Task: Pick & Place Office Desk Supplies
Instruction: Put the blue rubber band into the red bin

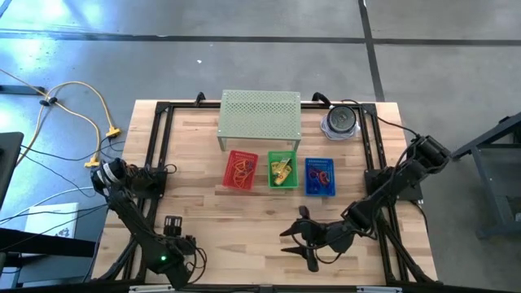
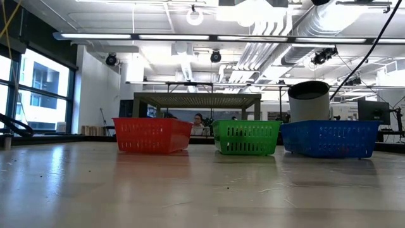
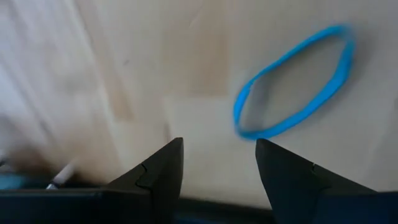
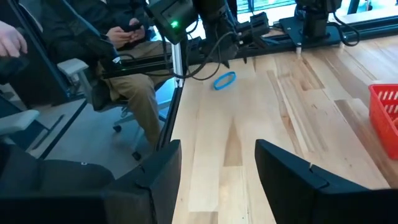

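A blue rubber band (image 3: 292,84) lies flat on the wooden table near its front left corner, and the right wrist view shows the same blue rubber band (image 4: 225,80). My left gripper (image 3: 219,143) hangs over the table, pointing down and open; the band lies just past its fingertips, outside the gap. It stands at the front left in the high view, my left gripper (image 1: 175,232). My right gripper (image 1: 286,240) is near the front edge at middle right, open and with nothing in it, pointing toward the table's left. The right wrist view shows the bare gap of my right gripper (image 4: 217,144).
A red basket (image 1: 241,171), a green basket (image 1: 282,171) and a blue basket (image 1: 320,176) stand in a row mid-table, each with supplies inside. Behind them are a perforated green shelf (image 1: 259,116) and a grey cylinder (image 1: 340,120). A seated person (image 4: 124,56) is beyond the table's front edge.
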Controlling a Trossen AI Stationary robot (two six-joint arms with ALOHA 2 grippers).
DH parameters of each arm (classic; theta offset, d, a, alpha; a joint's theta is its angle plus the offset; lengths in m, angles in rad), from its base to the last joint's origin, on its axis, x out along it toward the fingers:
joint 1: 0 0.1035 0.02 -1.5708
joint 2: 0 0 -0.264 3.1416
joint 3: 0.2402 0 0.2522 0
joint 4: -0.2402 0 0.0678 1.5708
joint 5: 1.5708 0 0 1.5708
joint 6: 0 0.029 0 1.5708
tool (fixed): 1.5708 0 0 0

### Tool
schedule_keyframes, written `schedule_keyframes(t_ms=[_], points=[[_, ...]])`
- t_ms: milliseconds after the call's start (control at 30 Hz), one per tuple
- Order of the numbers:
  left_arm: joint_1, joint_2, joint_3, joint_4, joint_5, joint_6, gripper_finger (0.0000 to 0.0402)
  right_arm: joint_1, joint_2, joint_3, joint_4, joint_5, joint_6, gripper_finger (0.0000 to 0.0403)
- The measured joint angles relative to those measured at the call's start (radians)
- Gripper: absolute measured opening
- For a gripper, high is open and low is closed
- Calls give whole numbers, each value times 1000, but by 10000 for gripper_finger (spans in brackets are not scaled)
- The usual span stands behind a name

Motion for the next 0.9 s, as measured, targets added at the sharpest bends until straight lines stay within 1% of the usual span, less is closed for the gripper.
schedule_keyframes(t_ms=[100,167,267,400,567,900], points=[[5,0,0,63,-2,33,191,1,0,0,-1,-2,0,193],[4,0,0,93,-24,58,191,2,0,0,2,-2,-2,193],[4,0,-1,84,-50,62,191,2,0,0,2,-9,10,193],[4,0,-18,88,-41,62,191,2,0,0,2,-38,43,193],[4,0,-51,100,-31,62,191,2,0,0,2,-51,42,193],[4,0,-58,121,-32,86,191,1,0,0,7,-47,42,193]])
